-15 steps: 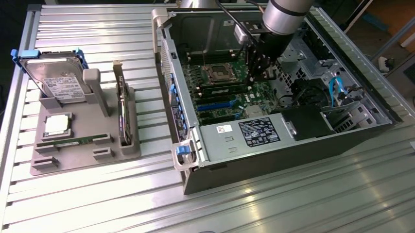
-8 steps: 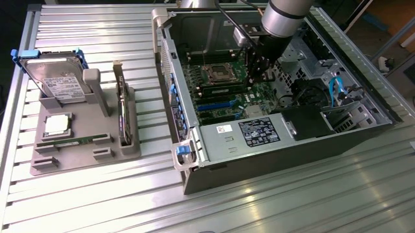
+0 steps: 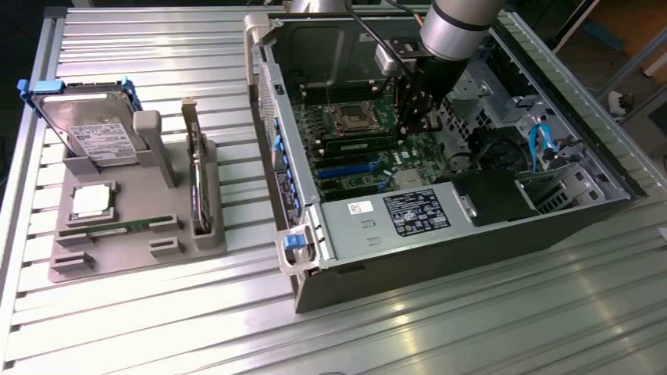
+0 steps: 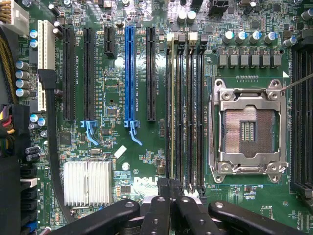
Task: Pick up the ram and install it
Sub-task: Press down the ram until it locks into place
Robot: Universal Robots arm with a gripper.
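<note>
Tray (image 3: 136, 250) on the exterior view's left holds an upright hard drive (image 3: 89, 129), a silver processor (image 3: 94, 200) and a ram (image 3: 130, 226) stick. It's a thin green stick on edge in a slot just beside the processor, too small to make out its chips. Expansion card (image 3: 196, 180) stands next along. Further right is the open case (image 3: 417, 258), with the gripper (image 3: 415, 125) over the motherboard (image 3: 360, 156), right at the end of a ram stick standing in a memory slot. Wrist view adds the close-up stuff: fingertips (image 4: 164, 208) pressed together with nothing between them, at the end of the memory slots (image 4: 186, 107), bare CPU socket (image 4: 248, 129) beside those.
</note>
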